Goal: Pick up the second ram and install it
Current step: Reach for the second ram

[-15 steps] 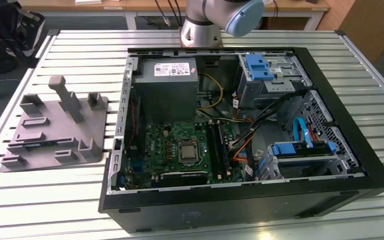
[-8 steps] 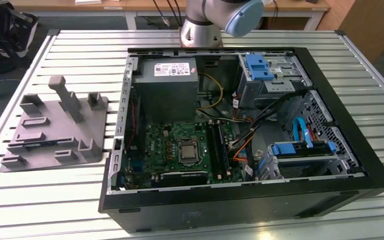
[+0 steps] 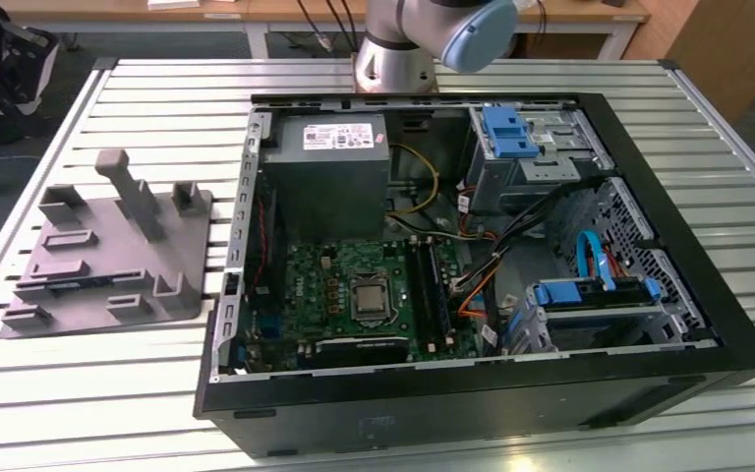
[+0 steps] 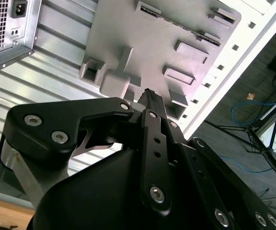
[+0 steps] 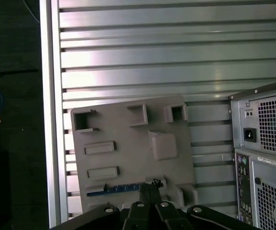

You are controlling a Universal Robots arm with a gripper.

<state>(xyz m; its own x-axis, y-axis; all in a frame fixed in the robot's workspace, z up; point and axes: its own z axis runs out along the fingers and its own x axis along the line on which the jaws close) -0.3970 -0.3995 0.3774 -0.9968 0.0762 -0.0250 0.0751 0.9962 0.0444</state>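
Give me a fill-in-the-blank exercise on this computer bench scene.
The second ram lies on the ____ moulded block.
That block sits at the exterior view's ____ of the computer case.
The end effector hangs above the block, outside the ____.
Missing words: grey; left; case.

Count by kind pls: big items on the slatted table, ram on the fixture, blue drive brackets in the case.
Open computer case: 1
Grey moulded block: 1
Second ram, lying in the block: 1
Blue drive brackets: 2
Total: 5
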